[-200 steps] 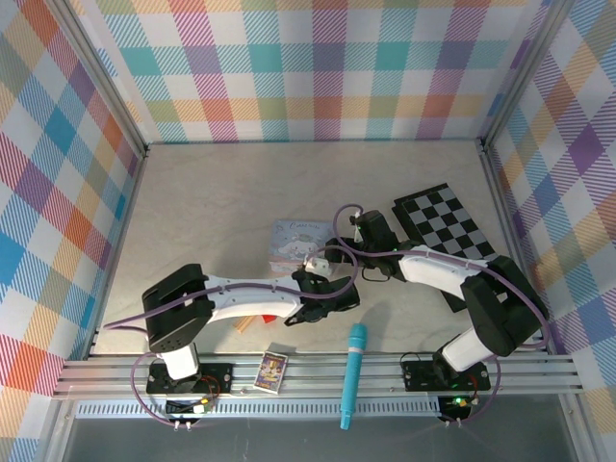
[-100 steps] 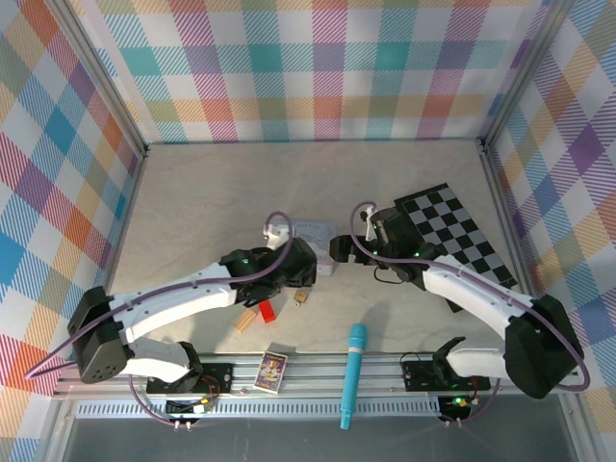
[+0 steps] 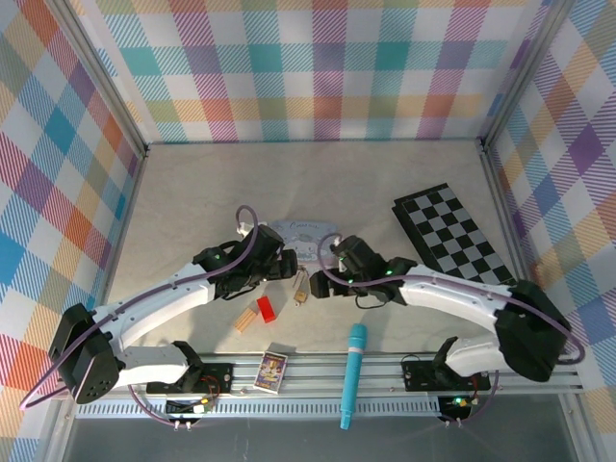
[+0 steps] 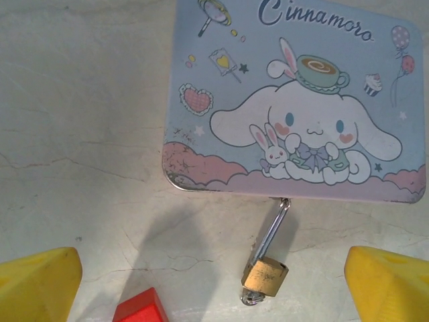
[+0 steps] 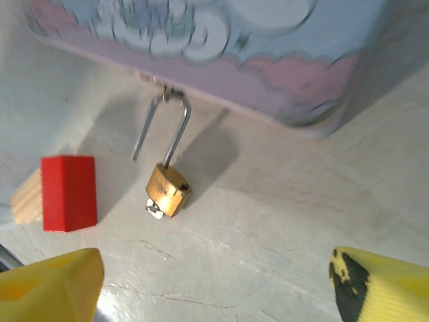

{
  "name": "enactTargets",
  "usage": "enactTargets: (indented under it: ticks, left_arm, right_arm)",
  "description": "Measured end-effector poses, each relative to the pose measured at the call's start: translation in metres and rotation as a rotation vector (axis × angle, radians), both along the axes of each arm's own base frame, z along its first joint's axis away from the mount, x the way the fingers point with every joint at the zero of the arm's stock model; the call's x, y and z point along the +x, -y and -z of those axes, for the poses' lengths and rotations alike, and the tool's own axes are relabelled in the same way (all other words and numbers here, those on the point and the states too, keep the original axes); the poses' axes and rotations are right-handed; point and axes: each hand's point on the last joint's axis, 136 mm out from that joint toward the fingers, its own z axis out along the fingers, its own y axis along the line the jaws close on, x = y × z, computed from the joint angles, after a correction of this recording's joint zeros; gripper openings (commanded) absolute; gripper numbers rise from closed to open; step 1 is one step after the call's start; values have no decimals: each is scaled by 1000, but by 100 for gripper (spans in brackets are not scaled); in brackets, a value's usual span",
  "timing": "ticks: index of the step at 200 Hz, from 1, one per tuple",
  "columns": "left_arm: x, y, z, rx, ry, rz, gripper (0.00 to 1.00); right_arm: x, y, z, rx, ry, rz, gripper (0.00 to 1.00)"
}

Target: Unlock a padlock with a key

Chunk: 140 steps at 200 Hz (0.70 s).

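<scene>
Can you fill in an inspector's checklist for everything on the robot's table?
Surface: beige marbled table, nothing spilled.
Job's things: padlock lies on the table, its shackle hooked in the clasp of the cartoon tin, one leg free; a silvery bit under it is likely the key.
Clutter: red block, tan block, checkerboard, teal stick, small card box.
Grippers: left gripper and right gripper both wide open, holding nothing.
Cables: purple cables loop along both arms.
Surroundings: plaid walls, metal rail at the near edge.
</scene>
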Motion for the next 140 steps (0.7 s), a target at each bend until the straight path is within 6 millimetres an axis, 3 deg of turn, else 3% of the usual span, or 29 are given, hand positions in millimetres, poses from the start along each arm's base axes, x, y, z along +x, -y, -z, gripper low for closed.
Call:
enactTargets:
  ticks: [27, 75, 105, 140]
  left_arm:
    - [0, -4, 8, -11, -19, -15, 100]
    - [-2, -6, 11, -17, -22, -25, 100]
    - [-3, -7, 11, -20, -21, -29, 100]
    - [-5, -9, 14, -13, -25, -31, 100]
  right_arm:
    - [-10, -23, 21, -40, -44, -43, 76]
    - [-10, -57, 36, -73, -52, -70, 64]
    - [-4, -63, 47, -123, -44, -49, 56]
    - [1, -63, 51, -161, -37, -29, 53]
